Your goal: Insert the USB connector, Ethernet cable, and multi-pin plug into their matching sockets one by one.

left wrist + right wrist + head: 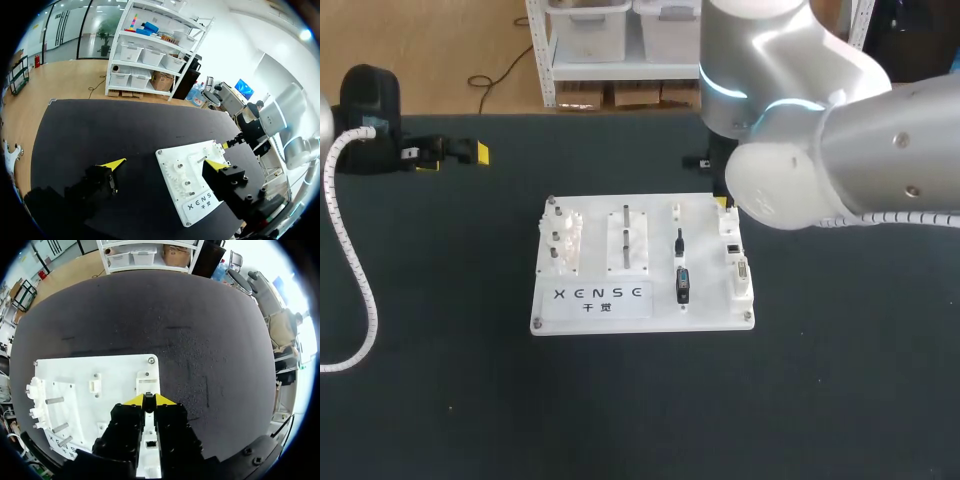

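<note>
Right tool (148,401) clenched on small black plug (148,395), above socket column at edge of white plastic board (100,375) on black desk (840,380). Left tool (167,163) released, empty. Likely insertion step; next: align plug with socket, press down.

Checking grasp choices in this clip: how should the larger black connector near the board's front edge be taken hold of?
Probably from straight above, pinching the long side faces of the black connector. It lies lengthwise, front to back, on the white board, narrow across, with bare board on either side.
</note>
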Robot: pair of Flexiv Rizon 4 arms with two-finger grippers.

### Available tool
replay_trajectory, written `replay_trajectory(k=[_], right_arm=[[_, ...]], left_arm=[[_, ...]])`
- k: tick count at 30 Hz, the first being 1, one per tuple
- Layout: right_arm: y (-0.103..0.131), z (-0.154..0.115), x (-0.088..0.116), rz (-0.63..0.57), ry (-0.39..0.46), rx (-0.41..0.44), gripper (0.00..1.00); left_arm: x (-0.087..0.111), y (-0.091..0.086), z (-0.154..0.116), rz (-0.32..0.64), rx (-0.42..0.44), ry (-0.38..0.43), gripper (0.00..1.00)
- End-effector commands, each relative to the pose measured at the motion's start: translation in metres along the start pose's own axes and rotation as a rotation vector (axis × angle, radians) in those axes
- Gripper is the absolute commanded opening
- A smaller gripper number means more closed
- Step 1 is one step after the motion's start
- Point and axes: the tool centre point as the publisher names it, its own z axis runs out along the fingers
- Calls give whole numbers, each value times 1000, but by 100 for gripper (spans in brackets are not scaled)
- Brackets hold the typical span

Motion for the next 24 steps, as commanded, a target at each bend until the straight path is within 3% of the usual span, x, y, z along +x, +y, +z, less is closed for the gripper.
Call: replay_trajectory(k=[1,24], right_arm=[[-3,3,0,5,3,2,0],[0,30,-2,56,66,5,0]], left_arm=[[0,0,0,0,0,0,100],[0,0,0,0,0,0,100]])
